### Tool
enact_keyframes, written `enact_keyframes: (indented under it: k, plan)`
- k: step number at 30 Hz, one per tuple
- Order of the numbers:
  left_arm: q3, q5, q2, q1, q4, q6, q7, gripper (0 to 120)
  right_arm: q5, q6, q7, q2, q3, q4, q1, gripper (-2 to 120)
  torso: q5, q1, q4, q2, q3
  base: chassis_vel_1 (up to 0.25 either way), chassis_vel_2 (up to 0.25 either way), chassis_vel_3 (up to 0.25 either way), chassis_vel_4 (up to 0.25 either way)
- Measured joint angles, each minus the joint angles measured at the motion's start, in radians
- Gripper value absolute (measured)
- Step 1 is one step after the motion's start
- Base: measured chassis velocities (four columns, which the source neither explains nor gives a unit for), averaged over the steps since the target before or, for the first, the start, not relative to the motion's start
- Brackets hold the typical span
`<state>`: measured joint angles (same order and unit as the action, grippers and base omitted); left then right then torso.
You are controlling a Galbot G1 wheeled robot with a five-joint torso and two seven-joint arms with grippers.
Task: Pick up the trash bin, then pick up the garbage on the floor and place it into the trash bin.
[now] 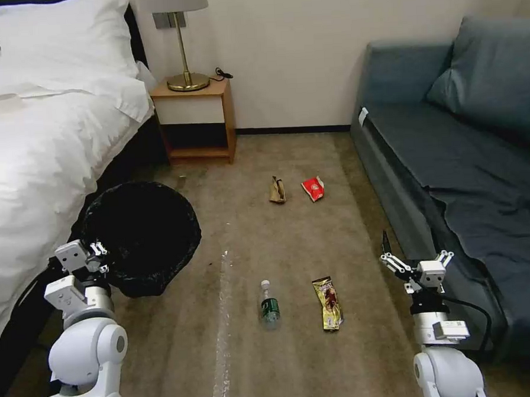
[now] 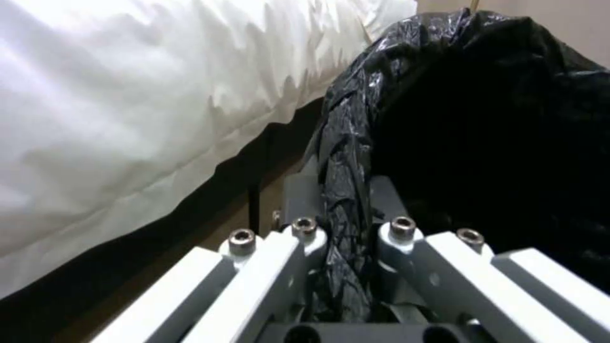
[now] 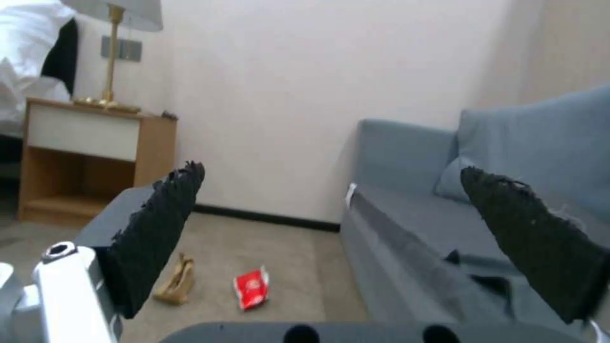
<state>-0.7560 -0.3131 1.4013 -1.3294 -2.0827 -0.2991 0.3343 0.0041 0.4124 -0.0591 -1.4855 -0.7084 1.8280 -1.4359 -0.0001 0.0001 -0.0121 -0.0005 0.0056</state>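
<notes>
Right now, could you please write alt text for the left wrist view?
The left tool is shut on the bag-covered rim of the trash bin, its black liner crinkled. White bedding hangs beside the bin.

Open carpet (image 1: 268, 251) between bed (image 1: 33, 175) and sofa (image 1: 453, 171).

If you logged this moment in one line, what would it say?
left gripper: shut on bin rim, by bed | right gripper: open, moving by sofa | bottle, wrappers, paper: on floor
</notes>
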Motion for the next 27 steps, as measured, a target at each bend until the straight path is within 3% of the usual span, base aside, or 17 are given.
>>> enact_keyframes:
  k: [3, 6, 10, 15, 25, 27]
  plan:
    - [-0.006, 0.007, 0.005, -0.011, 0.0, 0.006, -0.015, 4, 0.007, -0.035, 0.022, 0.024, 0.034, -0.014, 0.01, 100, -0.0001, 0.0, -0.0001, 0.0, 0.0, 0.0, 0.0, 0.0, 0.0]
    - [-0.018, 0.044, 0.01, -0.038, -0.018, 0.011, -0.092, 4, 0.076, -0.125, 0.041, 0.076, 0.113, -0.066, 0.045, 100, -0.0001, 0.0, 0.0002, 0.0, 0.0, 0.0, 0.0, 0.0, 0.0]
    - [-0.001, 0.038, 0.01, -0.034, -0.029, 0.011, -0.083, 4, 0.19, -0.189, 0.069, 0.114, 0.187, -0.123, 0.082, 100, 0.0, 0.0, 0.0003, 0.0, 0.0, 0.0, 0.0, 0.0, 0.0]
    - [0.043, 0.031, 0.026, 0.012, -0.032, -0.006, -0.04, 4, 0.354, -0.282, 0.103, 0.162, 0.299, -0.247, 0.168, 100, 0.0002, 0.0, 0.0002, 0.0, 0.0, 0.0, 0.0, 0.0, 0.0]
    - [0.114, 0.034, 0.06, 0.047, -0.037, -0.031, -0.014, 4, 0.431, -0.377, 0.109, 0.198, 0.36, -0.383, 0.251, 100, -0.0002, 0.0, 0.0, 0.0, 0.0, 0.0, 0.0, 0.0, 0.0]
    - [0.122, 0.05, 0.077, 0.037, -0.037, -0.032, -0.012, 4, 0.439, -0.445, 0.088, 0.217, 0.386, -0.428, 0.276, 100, 0.0, 0.0, 0.0, 0.0, 0.0, 0.0, 0.0, 0.0, 0.0]
